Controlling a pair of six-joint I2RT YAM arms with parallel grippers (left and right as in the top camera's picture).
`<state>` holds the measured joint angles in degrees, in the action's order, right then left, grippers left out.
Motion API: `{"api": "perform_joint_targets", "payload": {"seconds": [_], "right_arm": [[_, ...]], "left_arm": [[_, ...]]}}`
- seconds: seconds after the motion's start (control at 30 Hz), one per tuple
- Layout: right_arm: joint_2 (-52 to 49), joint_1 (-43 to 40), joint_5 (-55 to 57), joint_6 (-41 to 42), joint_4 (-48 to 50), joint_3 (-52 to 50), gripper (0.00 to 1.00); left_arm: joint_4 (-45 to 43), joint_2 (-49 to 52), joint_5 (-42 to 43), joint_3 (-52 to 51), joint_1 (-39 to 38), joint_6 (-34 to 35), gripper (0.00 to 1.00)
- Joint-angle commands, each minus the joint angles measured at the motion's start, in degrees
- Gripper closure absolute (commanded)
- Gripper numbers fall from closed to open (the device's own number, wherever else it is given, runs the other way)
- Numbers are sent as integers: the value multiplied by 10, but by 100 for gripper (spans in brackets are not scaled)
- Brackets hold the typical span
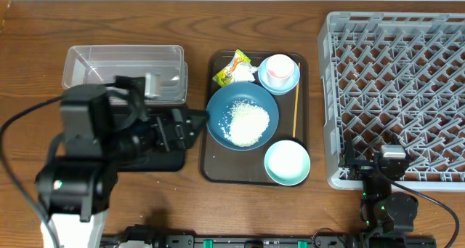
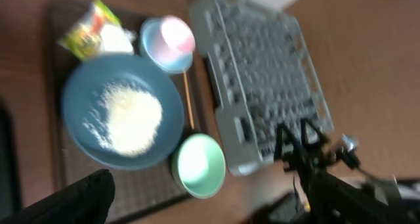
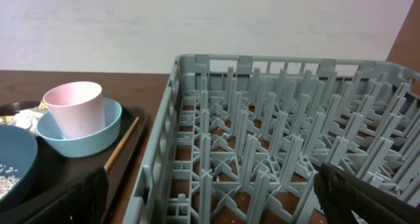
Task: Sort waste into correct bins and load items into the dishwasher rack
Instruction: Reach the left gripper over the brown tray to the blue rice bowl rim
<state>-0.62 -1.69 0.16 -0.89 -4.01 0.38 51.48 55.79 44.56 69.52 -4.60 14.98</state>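
Overhead, left arm [image 1: 86,135] over black tray [image 1: 166,162]

You have the serving tray [image 1: 218,162] mid-table, with the rack [image 1: 392,81] to its right and the tub [image 1: 123,59] to its left. On the tray, the dish [image 1: 221,106] sits in the middle and holds the rice [image 1: 248,123]. The wrapper [image 1: 232,70] is in the far left corner, and the cup [image 1: 279,68] stands inside a bowl [image 1: 291,81] in the far right corner. Another bowl [image 1: 287,163] sits in the near right corner, and the stick [image 1: 296,106] lies along the right edge.

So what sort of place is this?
Probably a lab mock-up of a dish-clearing station: a grey dishwasher rack and a brown tray of used dishes on a wooden table, with a robot arm alongside.
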Motion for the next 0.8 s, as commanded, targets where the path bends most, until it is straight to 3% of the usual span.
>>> {"api": "perform_joint_targets", "payload": {"seconds": [0.0, 0.17, 0.27, 0.47, 0.63, 0.77], "right_arm": [[3, -6, 2, -5, -3, -1, 1], [3, -6, 2, -5, -3, -1, 1], [3, -6, 2, -5, -3, -1, 1], [3, -6, 2, -5, -3, -1, 1], [3, -6, 2, -5, -3, -1, 1], [3, -6, 2, -5, -3, -1, 1]], "left_arm": [[17, 31, -68, 11, -70, -5, 3], [72, 121, -300, 53, -229, 25, 3], [85, 175, -376, 88, -288, 42, 3], [25, 245, -380, 104, -354, 44, 3], [-31, 287, -377, 104, -369, 104, 3], [-55, 330, -377, 104, -370, 108, 3]]}}
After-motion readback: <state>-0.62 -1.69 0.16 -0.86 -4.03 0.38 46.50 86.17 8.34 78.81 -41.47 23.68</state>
